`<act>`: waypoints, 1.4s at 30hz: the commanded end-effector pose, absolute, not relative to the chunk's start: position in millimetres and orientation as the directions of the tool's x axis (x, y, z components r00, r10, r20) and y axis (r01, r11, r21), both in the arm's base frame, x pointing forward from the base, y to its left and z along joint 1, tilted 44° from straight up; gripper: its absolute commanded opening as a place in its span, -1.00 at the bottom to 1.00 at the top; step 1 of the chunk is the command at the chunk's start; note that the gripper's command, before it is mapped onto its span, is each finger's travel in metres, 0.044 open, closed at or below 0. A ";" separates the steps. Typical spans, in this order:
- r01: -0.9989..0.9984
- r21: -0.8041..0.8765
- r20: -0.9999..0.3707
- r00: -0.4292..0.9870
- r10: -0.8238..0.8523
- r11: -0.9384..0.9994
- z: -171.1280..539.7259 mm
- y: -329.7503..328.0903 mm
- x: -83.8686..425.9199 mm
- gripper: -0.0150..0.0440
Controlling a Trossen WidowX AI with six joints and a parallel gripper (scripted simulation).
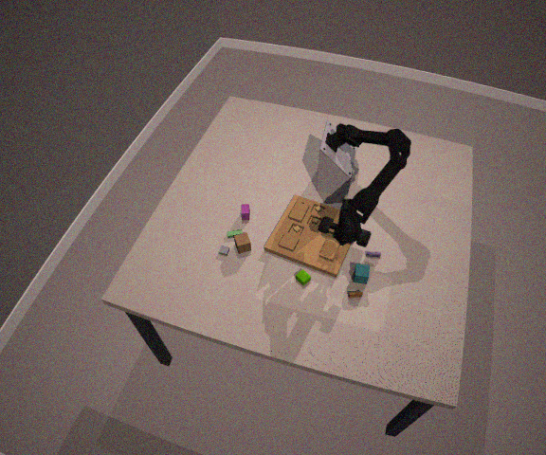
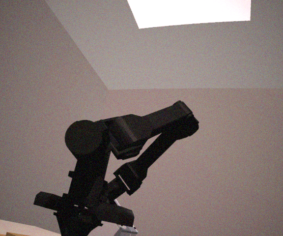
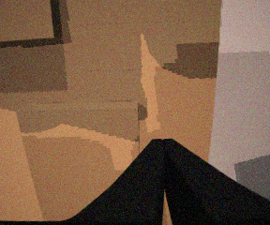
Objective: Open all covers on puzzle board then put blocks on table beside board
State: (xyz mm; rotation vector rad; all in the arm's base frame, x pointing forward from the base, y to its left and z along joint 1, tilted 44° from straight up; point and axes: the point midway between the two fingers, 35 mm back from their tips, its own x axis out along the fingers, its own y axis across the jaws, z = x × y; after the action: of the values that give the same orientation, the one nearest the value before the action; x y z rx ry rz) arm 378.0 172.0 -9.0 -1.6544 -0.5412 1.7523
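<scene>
The wooden puzzle board lies on the table. One cover panel is at its back left. Another panel is at the front left, with a small recess showing at its back end. A third panel is at the front right; I cannot tell what lies under it. Small recesses show near the back middle, partly hidden by the arm. My gripper is shut and empty, its tips over the board near its right edge, beside a raised panel. Its height is unclear.
Around the board on the table lie a magenta block, a green strip, a brown cube, a grey piece, a lime block, a purple piece, a teal cube and an orange piece.
</scene>
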 end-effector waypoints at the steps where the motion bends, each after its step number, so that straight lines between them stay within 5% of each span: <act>1: -0.186 -0.690 -0.714 0.017 0.700 -0.700 -13.7 174.6 377.4 -0.49; 42: -0.187 -0.689 -0.715 0.016 0.699 -0.700 -42.0 161.1 364.4 -0.49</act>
State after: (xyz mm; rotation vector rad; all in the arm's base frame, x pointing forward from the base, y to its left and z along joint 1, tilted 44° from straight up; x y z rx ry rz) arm 366.9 165.3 -37.0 -1.6526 -0.5306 1.7533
